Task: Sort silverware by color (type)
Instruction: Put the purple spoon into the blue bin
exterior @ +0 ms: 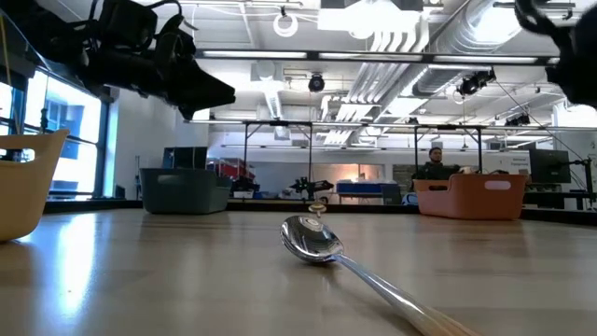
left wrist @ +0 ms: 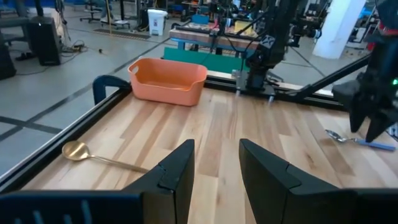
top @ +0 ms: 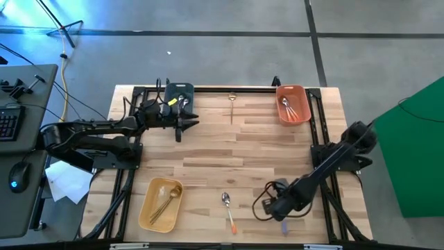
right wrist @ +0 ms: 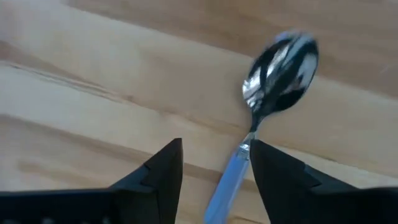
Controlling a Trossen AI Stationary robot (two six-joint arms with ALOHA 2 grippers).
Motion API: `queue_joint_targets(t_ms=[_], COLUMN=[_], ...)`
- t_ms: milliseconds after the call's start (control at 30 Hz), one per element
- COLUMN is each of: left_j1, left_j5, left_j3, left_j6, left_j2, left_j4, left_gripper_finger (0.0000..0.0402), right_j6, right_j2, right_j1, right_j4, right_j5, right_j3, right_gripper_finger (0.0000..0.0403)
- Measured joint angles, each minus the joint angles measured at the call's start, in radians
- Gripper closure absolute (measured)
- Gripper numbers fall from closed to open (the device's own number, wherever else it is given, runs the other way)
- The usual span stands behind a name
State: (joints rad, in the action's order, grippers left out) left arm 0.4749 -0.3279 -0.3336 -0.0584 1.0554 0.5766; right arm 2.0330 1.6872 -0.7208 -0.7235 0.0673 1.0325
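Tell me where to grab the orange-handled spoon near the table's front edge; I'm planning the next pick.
Grip the orange-handled spoon across its straight handle, straight down from above: it lies flat on the table, with bare wood either side.

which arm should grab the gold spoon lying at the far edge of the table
Left. The left pincer hangs open by the dark bin, close to the gold spoon. The right pincer is low at the near edge, over a blue-handled spoon.

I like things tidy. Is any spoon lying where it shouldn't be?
Yes. A gold spoon lies loose by the table's far edge, and an orange-handled spoon lies near the front edge, both outside the bins. The right pincer is over a third loose spoon.
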Motion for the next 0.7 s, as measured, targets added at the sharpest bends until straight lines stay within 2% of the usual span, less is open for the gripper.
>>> queue_joint_targets(t_ms=[167,333,467,567,700], left_j1=[-0.005,-0.005,-0.005,-0.005,-0.005], left_j5=[0.000,0.006,0.022,0.024,0.029], left_j3=[0.000,0.000,0.000,0.000,0.000], left_j6=[-0.008,-0.028,-0.035,-0.033,0.013], left_j2=[0.000,0.000,0.000,0.001,0.022], left_j4=[0.001,0.014,0.020,0.020,0.029], left_gripper_finger=[0.0286,0.0286,0.0286,0.0287,0.0287], right_j6=[0.029,0.027,0.024,-0.053,-0.200], right_j2=[0.074,0.102,0.101,0.101,0.065], right_j1=[0.000,0.001,0.001,0.002,0.052], right_j4=[0.019,0.021,0.008,0.007,-0.024], right_j5=[0.063,0.061,0.014,-0.034,-0.162], right_j3=[0.000,0.000,0.000,0.001,-0.001], right_gripper_finger=[0.0253,0.0297,0.0351,0.0391,0.0393])
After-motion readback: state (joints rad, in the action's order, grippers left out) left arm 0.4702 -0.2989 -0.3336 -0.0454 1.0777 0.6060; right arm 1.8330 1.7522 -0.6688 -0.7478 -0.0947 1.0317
